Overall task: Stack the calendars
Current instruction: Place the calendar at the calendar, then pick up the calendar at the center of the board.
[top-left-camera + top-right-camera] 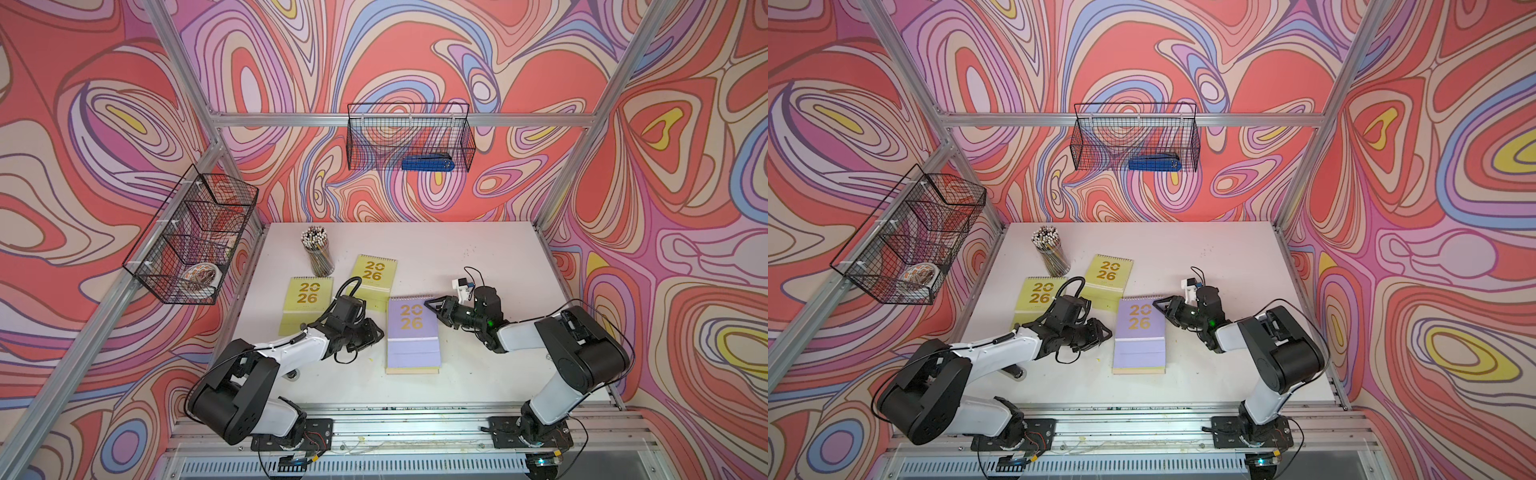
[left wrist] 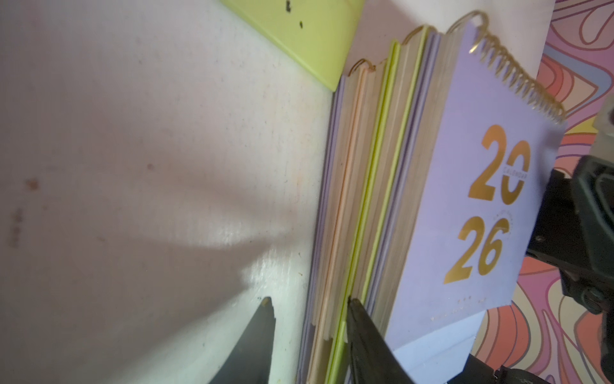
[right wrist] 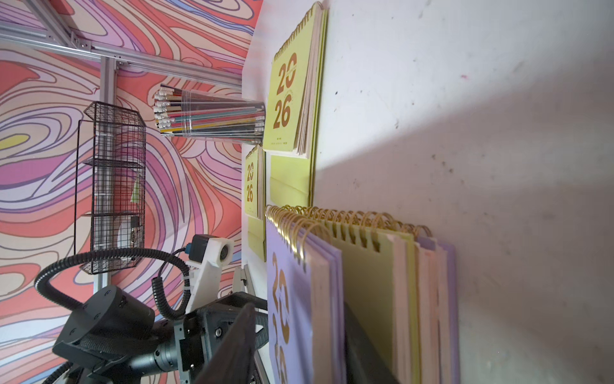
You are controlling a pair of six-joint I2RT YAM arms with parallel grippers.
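Now, nearest us, the left gripper, jaws apart and empty, touched the stack at 9 o'clock. At 1 o'clock the right gripper straddled the top calendar; pinched or slack, we couldn't tell. Squaring seemed wise before fetching the yellow-green calendars at 10 and 11 o'clock.

SETTING: robot lab test cell | EVIDENCE: aluminium extrusion frame, swirl-printed backdrop walls, two robot arms bolted to a slotted rail at a white tabletop | PROPS: wire baskets hung on frame, pencil cup, desk calendars
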